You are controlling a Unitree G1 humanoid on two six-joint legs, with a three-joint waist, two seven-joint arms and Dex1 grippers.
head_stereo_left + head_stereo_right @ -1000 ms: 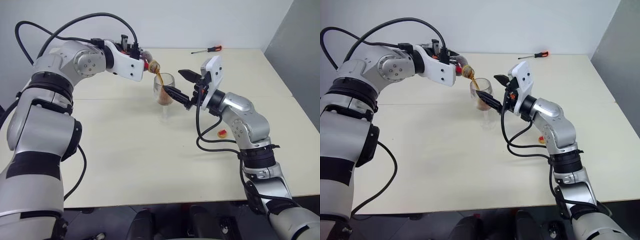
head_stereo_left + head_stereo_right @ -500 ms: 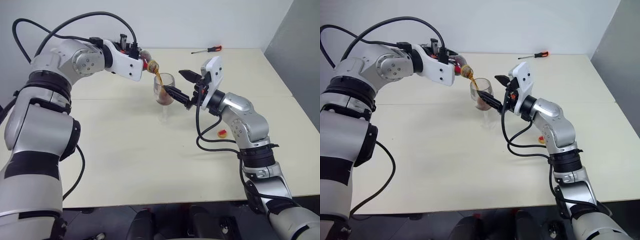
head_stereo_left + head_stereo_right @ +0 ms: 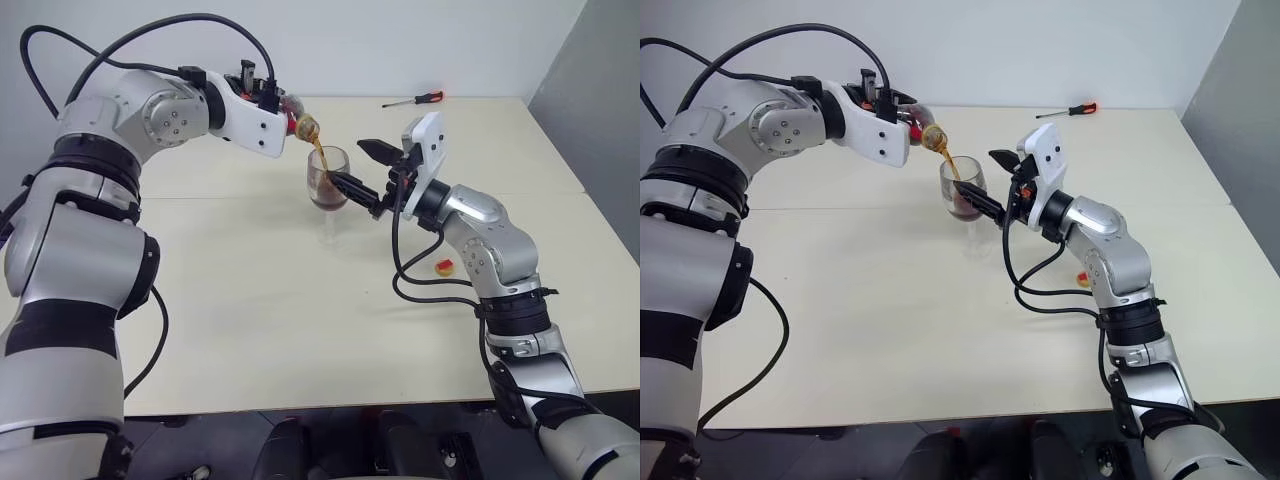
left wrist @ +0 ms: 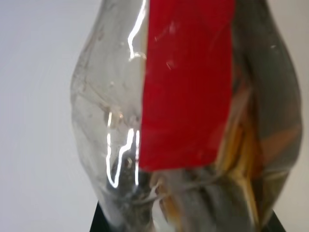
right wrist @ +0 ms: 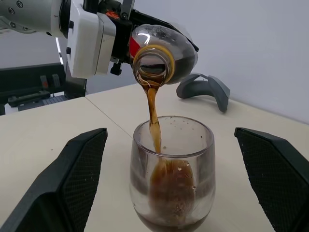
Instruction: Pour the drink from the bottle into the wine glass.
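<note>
One wine glass point(image 3: 328, 180), one bottle point(image 5: 161, 49), one screwdriver point(image 3: 414, 99), one small red-and-yellow cap point(image 3: 444, 266), one grey curved object point(image 5: 203, 88) and two grippers, all on or over one cream table point(image 3: 300, 320). The wine glass, taken as the landmark, stands upright on its foot near the table's middle: clear, rounded bowl, partly filled with the drink point(image 5: 166, 191), dark brown and foamy. The bottle hangs just above and to the left of the glass rim, tipped mouth-down, uncapped; a thin brown stream falls from its mouth into the bowl. It is clear plastic, bulbous, with a red label strip. The left gripper point(image 3: 280, 108), on a raised and bent arm, is clamped tight around the bottle's body. The right gripper point(image 3: 365, 172) reaches in level from the right of the glass, fingers point(image 5: 72, 179) spread wide, one on each side of the bowl, apparently clear of it. The cap lies on the table right of the glass, on the near side of the right forearm. The screwdriver, red-handled, lies well behind the glass toward the table's far edge.
</note>
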